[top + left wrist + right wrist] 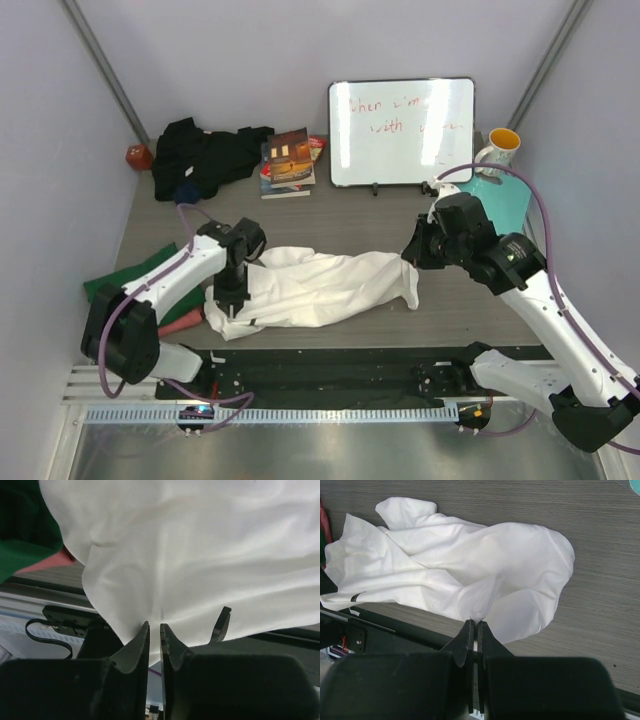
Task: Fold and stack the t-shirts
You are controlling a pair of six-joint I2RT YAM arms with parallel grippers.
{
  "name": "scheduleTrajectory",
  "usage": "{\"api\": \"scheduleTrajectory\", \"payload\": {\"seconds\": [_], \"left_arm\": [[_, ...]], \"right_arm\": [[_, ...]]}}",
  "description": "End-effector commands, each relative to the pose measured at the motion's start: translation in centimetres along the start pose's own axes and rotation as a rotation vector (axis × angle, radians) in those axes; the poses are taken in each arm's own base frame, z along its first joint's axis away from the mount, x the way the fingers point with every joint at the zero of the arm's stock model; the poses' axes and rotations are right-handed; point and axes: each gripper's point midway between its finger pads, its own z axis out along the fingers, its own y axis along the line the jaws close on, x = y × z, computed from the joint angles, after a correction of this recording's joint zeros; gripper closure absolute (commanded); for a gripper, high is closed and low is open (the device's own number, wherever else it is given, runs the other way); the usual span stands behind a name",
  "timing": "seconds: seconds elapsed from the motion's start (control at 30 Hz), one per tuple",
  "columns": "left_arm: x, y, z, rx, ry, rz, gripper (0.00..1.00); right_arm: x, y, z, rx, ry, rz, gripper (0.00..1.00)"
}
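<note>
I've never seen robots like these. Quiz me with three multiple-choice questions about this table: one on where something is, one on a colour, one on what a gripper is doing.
1. Where on the table does the black t-shirt lie?
A) back left, beside the books
B) front right corner
C) dead centre

2. What colour is the flat mat at the back right?
A) red
B) yellow
C) teal

3. How does the right gripper stand?
A) wide open, touching nothing
B) shut on a fold of the white t-shirt
C) shut on nothing, high up

Answers:
1 A: the dark heap sits next to the books at the far left.
2 C: the overhead view shows teal beside the right arm.
3 B: its wrist view shows the jaws pressed together with white cloth pinched at the tips.
</note>
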Motion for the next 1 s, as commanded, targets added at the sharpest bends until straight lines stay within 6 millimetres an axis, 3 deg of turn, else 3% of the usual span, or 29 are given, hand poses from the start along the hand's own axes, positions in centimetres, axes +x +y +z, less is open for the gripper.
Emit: {"api": "scheduleTrajectory", "payload": {"seconds": [0.0, 0.17, 0.3, 0.47, 0.63, 0.7, 0.77, 0.83, 0.97], "left_arm": [[2.8, 0.2, -0.6, 0.061, 0.033, -0.031, 0.90], [5.2, 1.6, -1.3, 0.058, 0.055, -0.060, 0.96], [7.8, 1.0, -0.7, 0.119, 0.136, -0.074, 1.00], [7.8, 1.4, -2.2, 0.123, 0.095, -0.096, 0.99], [5.0, 2.9, -5.6, 0.058, -0.028, -0.067, 0.90], [3.0, 3.2, -7.9, 0.057, -0.119, -0.065, 0.74], [1.4, 3.6, -8.8, 0.022, -0.172, -0.059, 0.52], [-0.1, 3.2, -9.9, 0.022, -0.196, -0.029, 0.51], [-3.8, 2.7, -9.9, -0.060, -0.234, 0.001, 0.48]], "right_arm": [[-1.2, 0.5, -0.9, -0.016, -0.039, 0.004, 0.99], [-2.0, 0.8, -1.2, -0.017, -0.049, -0.008, 0.99], [-2.8, 1.1, -1.7, -0.022, -0.072, -0.009, 0.99], [-2.8, 1.0, -1.9, -0.019, -0.079, -0.013, 0.99], [-2.8, 0.8, -2.1, -0.013, -0.084, -0.016, 0.99], [-2.8, 0.8, -2.2, -0.012, -0.089, -0.015, 0.99], [-2.8, 0.7, -2.3, -0.011, -0.091, -0.015, 0.99], [-2.7, 0.8, -2.4, -0.016, -0.092, -0.012, 0.99], [-1.9, 0.4, -1.7, -0.028, -0.115, 0.003, 0.99]]}}
